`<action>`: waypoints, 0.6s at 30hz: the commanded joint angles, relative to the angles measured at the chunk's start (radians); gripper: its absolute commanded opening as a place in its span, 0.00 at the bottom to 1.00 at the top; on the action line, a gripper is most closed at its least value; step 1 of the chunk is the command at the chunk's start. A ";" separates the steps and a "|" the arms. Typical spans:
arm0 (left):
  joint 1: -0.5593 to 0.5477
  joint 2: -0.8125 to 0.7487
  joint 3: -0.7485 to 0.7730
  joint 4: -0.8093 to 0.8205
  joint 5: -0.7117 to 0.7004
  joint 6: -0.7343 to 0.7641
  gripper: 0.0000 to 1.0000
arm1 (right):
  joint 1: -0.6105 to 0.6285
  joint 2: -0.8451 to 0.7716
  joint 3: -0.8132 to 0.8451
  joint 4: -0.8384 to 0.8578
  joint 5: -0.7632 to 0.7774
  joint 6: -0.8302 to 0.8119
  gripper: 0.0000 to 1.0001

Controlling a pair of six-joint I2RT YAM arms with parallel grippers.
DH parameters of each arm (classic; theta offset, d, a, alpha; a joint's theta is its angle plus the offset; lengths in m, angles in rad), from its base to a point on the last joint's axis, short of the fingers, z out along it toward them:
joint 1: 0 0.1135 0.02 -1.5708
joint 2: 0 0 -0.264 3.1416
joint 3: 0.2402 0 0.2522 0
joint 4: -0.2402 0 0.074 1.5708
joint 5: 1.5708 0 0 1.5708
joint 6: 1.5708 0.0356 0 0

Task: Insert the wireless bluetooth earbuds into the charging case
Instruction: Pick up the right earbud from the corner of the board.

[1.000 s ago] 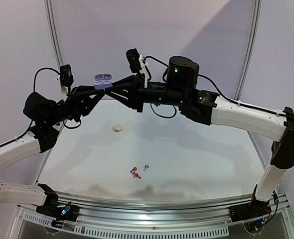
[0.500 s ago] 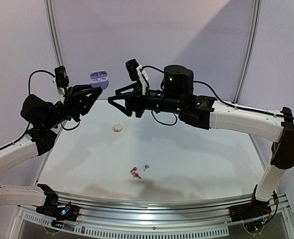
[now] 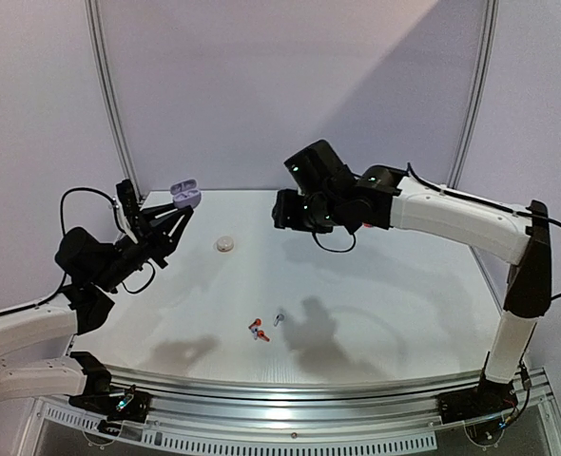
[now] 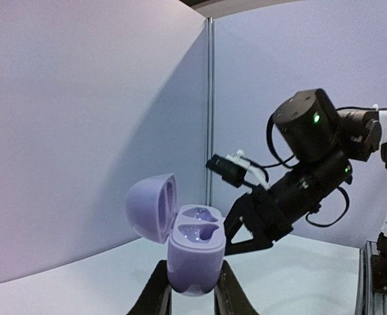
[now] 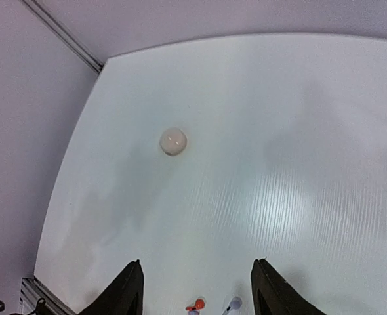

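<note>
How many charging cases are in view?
2: an open lavender case held in the left gripper, and a small round white case on the table. None looks hidden.

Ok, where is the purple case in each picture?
Top external: the open purple case is left of centre, held up by the left gripper near the table's back edge.
Left wrist: the purple case is at bottom middle, with its lid flipped to the left.
Right wrist: not in it.
Shared landmark: the white table shows in all three.
</note>
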 commanded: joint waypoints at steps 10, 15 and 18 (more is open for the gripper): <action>-0.054 -0.033 -0.177 0.174 -0.099 0.085 0.00 | 0.008 0.461 0.343 -0.530 -0.150 0.251 0.59; -0.054 -0.014 -0.186 0.191 -0.086 0.066 0.00 | 0.020 0.525 0.366 -0.566 -0.194 0.267 0.54; -0.055 -0.002 -0.186 0.202 -0.078 0.051 0.00 | 0.025 0.551 0.367 -0.566 -0.248 0.270 0.52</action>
